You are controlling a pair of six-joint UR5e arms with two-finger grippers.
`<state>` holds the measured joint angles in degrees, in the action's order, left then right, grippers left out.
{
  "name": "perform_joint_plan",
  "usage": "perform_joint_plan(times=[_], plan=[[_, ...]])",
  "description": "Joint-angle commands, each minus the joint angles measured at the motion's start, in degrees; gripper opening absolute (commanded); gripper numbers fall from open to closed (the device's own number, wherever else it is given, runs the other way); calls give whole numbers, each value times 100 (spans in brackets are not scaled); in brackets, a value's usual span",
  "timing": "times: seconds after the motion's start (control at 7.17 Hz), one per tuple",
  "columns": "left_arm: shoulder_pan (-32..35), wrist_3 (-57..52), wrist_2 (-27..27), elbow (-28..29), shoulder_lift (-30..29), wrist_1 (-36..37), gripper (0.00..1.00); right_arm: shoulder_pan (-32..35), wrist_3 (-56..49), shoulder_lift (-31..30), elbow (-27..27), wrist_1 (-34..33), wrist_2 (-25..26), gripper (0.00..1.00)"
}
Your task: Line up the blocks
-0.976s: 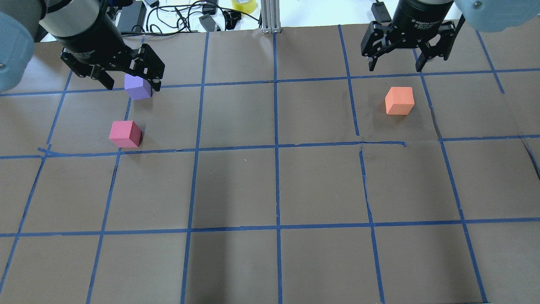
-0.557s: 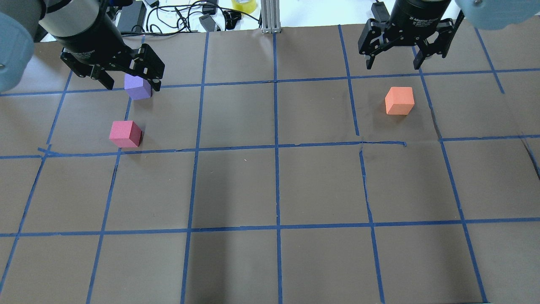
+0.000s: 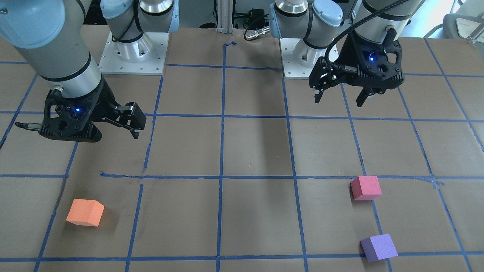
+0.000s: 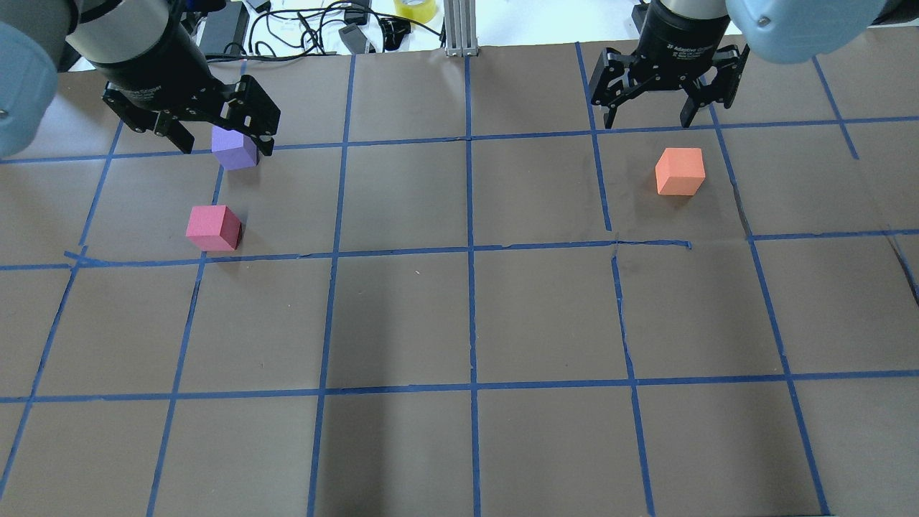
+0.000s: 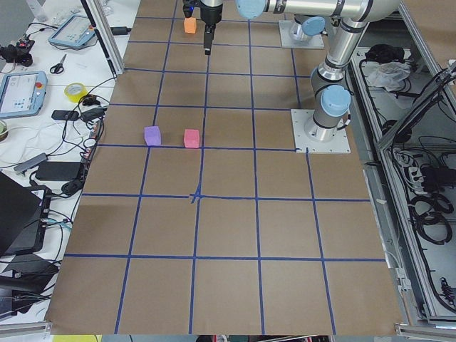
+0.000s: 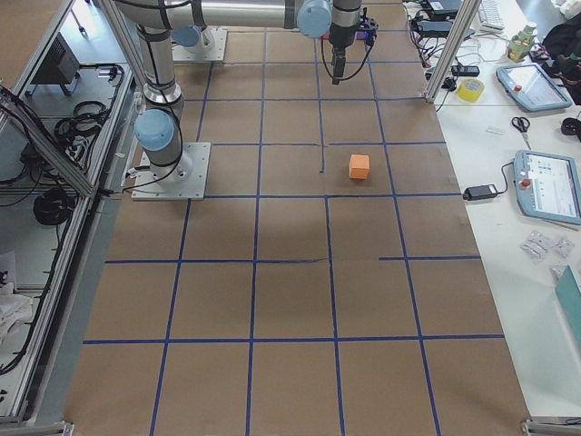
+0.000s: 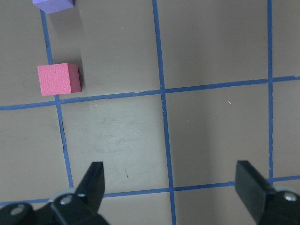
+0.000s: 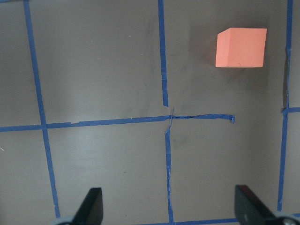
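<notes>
Left gripper (image 3: 337, 101) and right gripper (image 4: 647, 123) both hang above the table (image 3: 257, 151), jaws spread, gripping nothing. Purple cube (image 3: 379, 247) and pinkish-red cube (image 3: 365, 187) sit near each other on the robot's left side. Orange cube (image 3: 85, 212) rests well apart, on the right side.

Matte foam-like blocks (image 4: 679, 171), brown paper table (image 4: 546, 316)

— Lighting?
— Bright, diffuse, from overhead. Soft-edged shadow just left of the orange block (image 8: 241, 48) in the right wrist view; pale sheen on the paper (image 8: 103, 154) below and left of it.
— Sharpness?
— Crisp around the orange block, blurred along the bottom edge well below it. In the overhead view, blown-out white beyond the block, broad dim bands well short of it.
</notes>
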<state>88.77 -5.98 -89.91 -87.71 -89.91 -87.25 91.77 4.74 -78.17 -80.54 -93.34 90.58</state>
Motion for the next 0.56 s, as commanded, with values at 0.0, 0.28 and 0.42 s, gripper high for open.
perform_joint_plan(times=[0.0,0.28,0.42], plan=[[-9,0,0,0,0,-3,100,8,-34,48,-14,-508,47,100],[0,0,0,0,0,6,100,86,18,432,-23,-1538,-40,100],[0,0,0,0,0,6,100,96,-8,460,-40,-1668,38,100]])
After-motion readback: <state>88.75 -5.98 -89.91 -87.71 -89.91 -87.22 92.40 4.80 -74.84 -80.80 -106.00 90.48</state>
